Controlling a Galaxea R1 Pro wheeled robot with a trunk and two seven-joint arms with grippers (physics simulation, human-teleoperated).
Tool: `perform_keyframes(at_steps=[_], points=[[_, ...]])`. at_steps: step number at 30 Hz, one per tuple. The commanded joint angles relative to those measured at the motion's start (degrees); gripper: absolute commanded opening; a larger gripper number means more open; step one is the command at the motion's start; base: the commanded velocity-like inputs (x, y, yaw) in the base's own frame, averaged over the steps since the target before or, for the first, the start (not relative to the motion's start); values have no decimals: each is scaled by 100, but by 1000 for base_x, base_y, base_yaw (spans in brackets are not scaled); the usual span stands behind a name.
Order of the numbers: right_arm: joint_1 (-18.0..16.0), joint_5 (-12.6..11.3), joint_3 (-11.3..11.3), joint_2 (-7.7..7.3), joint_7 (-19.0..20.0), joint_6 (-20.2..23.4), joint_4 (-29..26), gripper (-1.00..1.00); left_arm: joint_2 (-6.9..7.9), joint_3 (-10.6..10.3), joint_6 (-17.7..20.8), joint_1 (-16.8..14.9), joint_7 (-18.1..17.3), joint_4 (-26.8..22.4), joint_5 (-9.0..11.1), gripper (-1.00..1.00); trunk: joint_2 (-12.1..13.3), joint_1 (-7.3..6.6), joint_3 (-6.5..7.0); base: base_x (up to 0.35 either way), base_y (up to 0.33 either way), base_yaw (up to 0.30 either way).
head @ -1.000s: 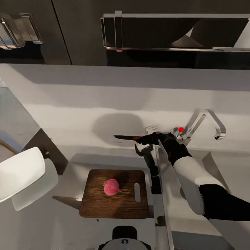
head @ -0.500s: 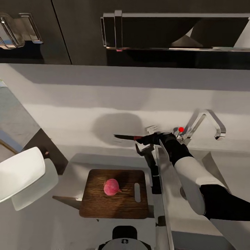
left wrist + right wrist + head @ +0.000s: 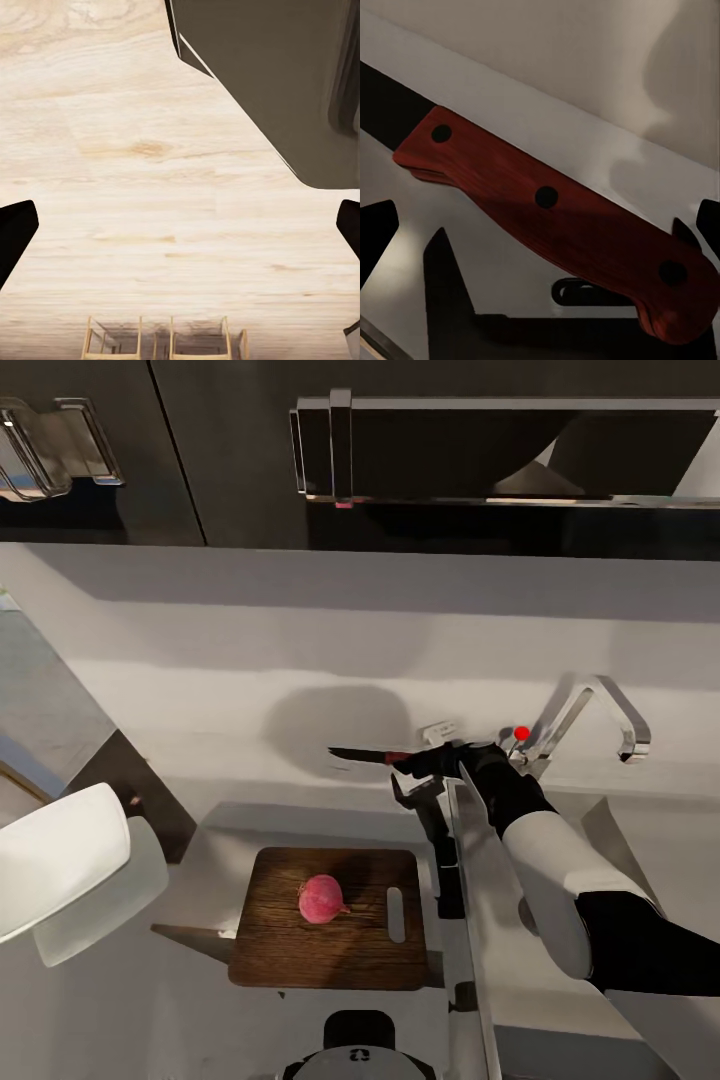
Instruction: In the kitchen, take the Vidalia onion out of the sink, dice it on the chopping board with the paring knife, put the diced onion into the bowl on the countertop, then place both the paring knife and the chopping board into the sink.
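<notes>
Onion (image 3: 322,899), pink-red and whole, sat near the middle of the dark wooden chopping board (image 3: 330,950), which lay flat on the grey countertop (image 3: 180,1000) with its handle slot toward the sink side. Above and behind the board, the right gripper (image 3: 425,761) was wide open at the red-brown handle of the paring knife (image 3: 365,755); the dark blade pointed away toward the left, level and well clear of the board, in front of the pale backsplash (image 3: 300,650). From the right wrist, the handle (image 3: 555,217) with its three dark rivets ran slantwise between the fingers. Just beside that arm stood the chrome tap (image 3: 590,715) with its red knob (image 3: 521,733). A glossy white bowl (image 3: 55,860) showed at the left edge. Glossy black upper cabinets (image 3: 420,450) hung overhead. The left wrist camera looked down on pale wood flooring (image 3: 150,195) and a dark cabinet corner (image 3: 270,82), with the left gripper (image 3: 180,232) spread wide, holding nothing.
</notes>
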Motion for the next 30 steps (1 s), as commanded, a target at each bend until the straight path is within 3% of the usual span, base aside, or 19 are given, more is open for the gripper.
perform_keyframes(at_steps=[1, 16, 17, 30], points=[[-4, 52, -3, -1, 32, 14, -8, 100, -2, -47, 17, -3, 6, 2, 57, 100, -9, 3, -9, 0, 0, 0], [-2, 52, -3, -3, 32, -12, 23, 100, -2, -47, 17, -3, 6, 2, 57, 100, -9, 3, -9, 0, 0, 0], [-2, 52, -3, -3, 32, -12, 23, -100, -2, -46, 17, -3, 6, 2, 57, 100, -9, 3, -9, 0, 0, 0], [-2, 52, -3, -3, 32, -12, 51, -100, -8, -52, 17, -3, 6, 2, 57, 100, -9, 3, -9, 0, 0, 0]])
